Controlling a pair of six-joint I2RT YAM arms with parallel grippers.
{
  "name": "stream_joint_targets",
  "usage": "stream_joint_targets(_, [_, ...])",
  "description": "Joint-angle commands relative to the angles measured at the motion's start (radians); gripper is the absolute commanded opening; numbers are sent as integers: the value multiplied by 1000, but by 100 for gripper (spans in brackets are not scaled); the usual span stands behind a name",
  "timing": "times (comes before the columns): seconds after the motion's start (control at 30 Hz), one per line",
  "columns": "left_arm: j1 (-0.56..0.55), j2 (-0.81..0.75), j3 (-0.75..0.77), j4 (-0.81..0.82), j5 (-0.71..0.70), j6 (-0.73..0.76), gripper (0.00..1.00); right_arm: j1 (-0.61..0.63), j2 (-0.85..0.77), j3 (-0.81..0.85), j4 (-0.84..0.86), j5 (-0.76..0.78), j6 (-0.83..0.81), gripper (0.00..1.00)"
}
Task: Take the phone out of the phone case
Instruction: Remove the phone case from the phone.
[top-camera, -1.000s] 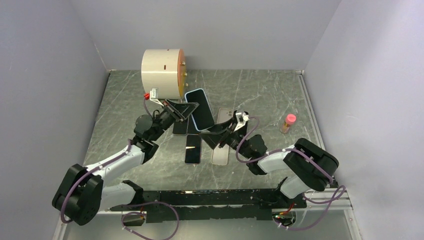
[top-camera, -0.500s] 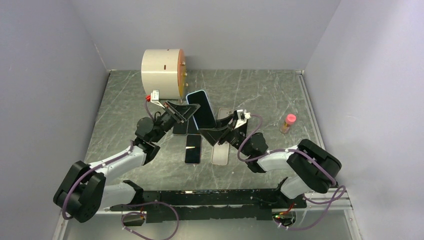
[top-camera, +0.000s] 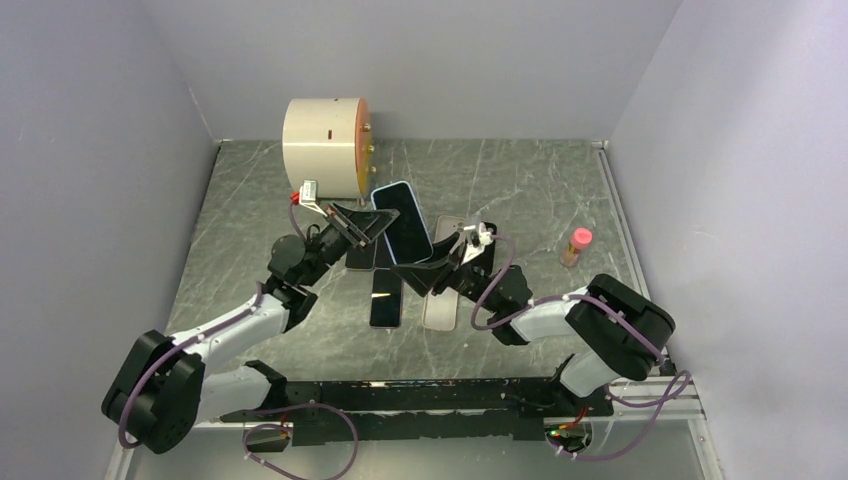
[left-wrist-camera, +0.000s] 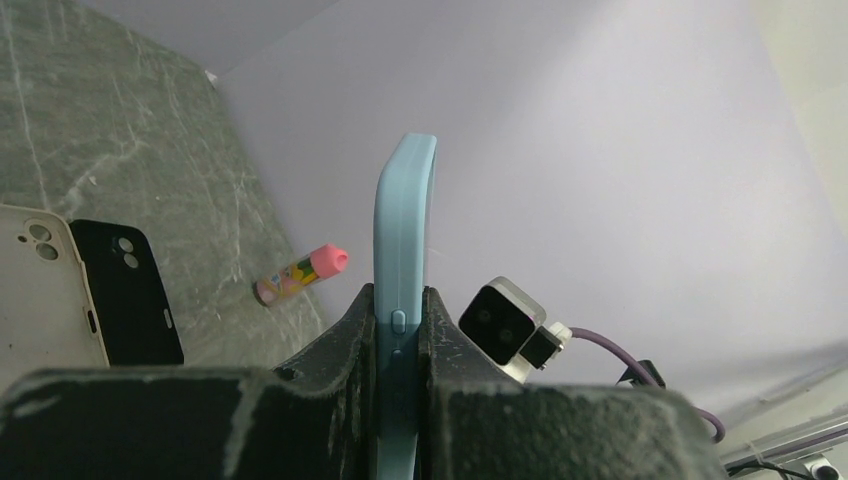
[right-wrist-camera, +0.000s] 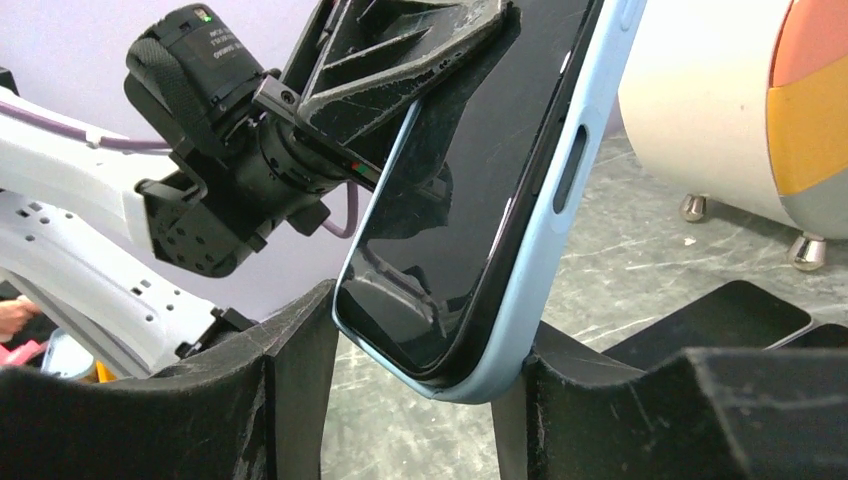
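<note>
Phone: the dark-screened phone (top-camera: 402, 222) sits inside its case, tilted and raised clear of the counter (top-camera: 530, 190) between the two arms. In the right wrist view its upper end runs out of the frame.
Phone case: the light blue phone case (right-wrist-camera: 562, 190) wraps every stretch of rim that shows. The left wrist view gives it edge-on only, with the side buttons visible and the screen hidden.
Left hand: the left hand (top-camera: 368, 226) is clamped narrow on the phone case, one finger on each face.
Right hand: the right hand (right-wrist-camera: 425, 335) straddles the lower corner with its jaws part open. A gap shows on the screen side. On the back side, whether the finger touches the case cannot be told.
Flat devices: a black device (top-camera: 386, 298) and a pale device (top-camera: 441, 305) lie on the counter under the arms, partly covered. From above it is unclear whether they are phones or empty cases.
Drum: a white drum (top-camera: 322, 147) stands at the back left, its orange face mostly turned away.
Tube: a pink-capped tube (top-camera: 575, 245) is well apart to the right, its label too small to read.
</note>
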Motion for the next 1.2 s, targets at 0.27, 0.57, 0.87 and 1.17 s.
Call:
stream_joint_targets(0.27, [15, -46, 104, -197, 137, -103, 2, -9, -1, -36, 195, -55, -344, 18])
stream_joint_targets(0.57, [24, -26, 119, -162, 213, -81, 2, -56, 7, -56, 193, -46, -342, 14])
stream_joint_targets(0.87, [61, -69, 175, -255, 289, 46, 2, -67, -52, -126, 193, -142, -262, 49])
stream_joint_targets(1.17, [86, -70, 216, -299, 402, 100, 2, -140, -152, -168, 193, -308, -149, 57])
